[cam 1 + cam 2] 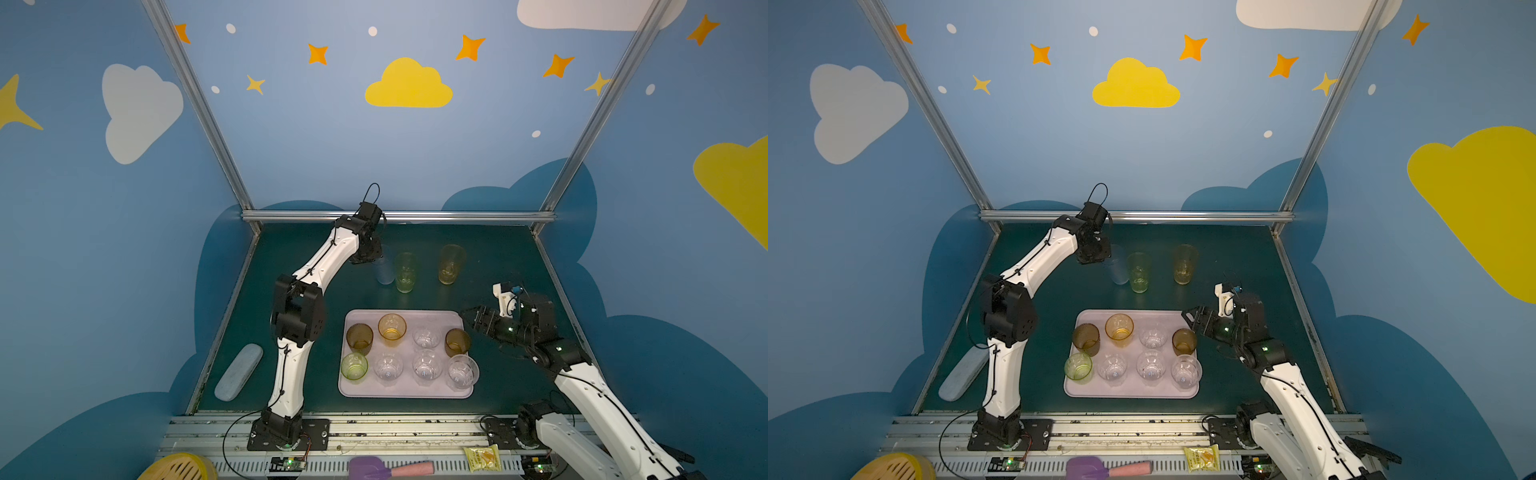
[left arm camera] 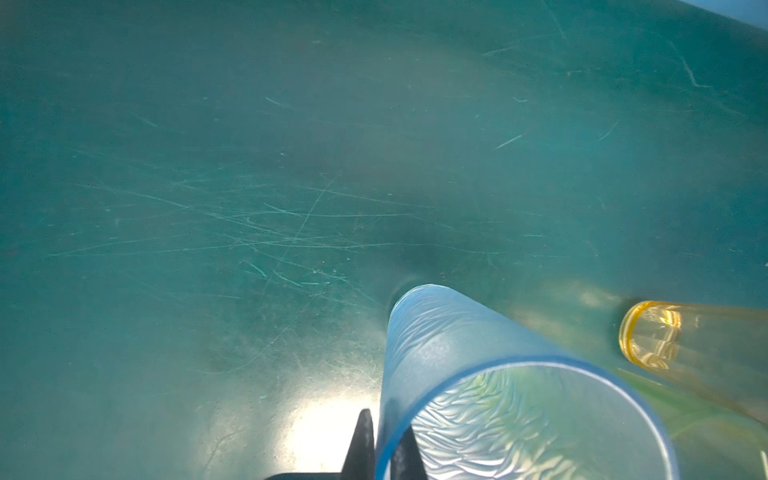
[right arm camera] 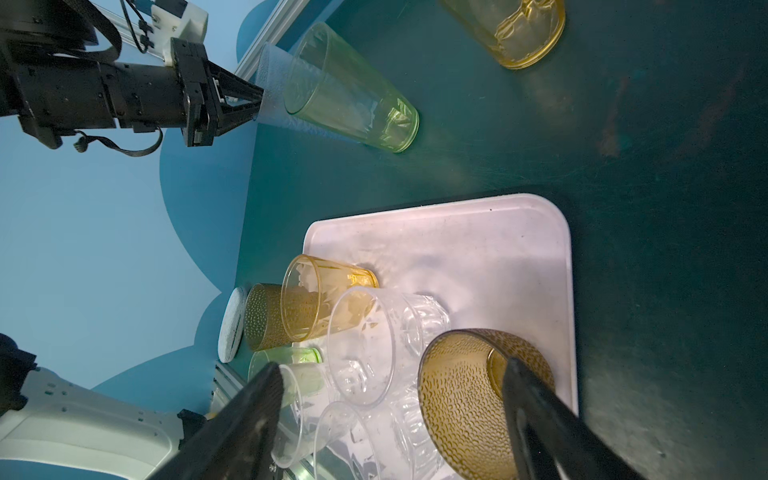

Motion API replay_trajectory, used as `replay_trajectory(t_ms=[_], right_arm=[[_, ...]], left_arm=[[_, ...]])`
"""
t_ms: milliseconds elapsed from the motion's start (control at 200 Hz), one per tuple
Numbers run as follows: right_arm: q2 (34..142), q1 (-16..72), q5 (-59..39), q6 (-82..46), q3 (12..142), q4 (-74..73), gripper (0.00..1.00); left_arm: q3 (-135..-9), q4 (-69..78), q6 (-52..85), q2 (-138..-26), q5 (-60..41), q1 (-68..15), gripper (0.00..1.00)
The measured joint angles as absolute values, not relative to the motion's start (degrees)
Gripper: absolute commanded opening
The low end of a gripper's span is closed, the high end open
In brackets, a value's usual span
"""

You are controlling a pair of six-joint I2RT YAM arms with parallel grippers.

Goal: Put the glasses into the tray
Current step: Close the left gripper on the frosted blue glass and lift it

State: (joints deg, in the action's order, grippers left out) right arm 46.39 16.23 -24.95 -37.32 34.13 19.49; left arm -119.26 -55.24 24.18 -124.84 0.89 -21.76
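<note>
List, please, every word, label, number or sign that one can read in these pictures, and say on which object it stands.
No text is readable in any view.
On the yellow packet at the front rail: some print, too small and blurred to read.
On the tray: no text visible.
On the tall blue glass and the other glasses: only relief patterns, no text.
On the grey case: no text visible.
</note>
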Motion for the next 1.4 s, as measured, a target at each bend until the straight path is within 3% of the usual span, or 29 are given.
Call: replay_trajectory(t_ms=[406, 1397], right_arm=[[46.13, 16.03, -26.04, -38.79, 34.13, 19.53, 0.82], [43.64, 15.57, -27.97, -40.36, 33.34, 20.40, 0.82]], left_arm=[[-118.72, -56.97, 24.14, -124.51, 2.46, -21.28, 0.04], [-93.67, -52.18, 25.19, -104.55, 3.68, -19.90, 0.04]])
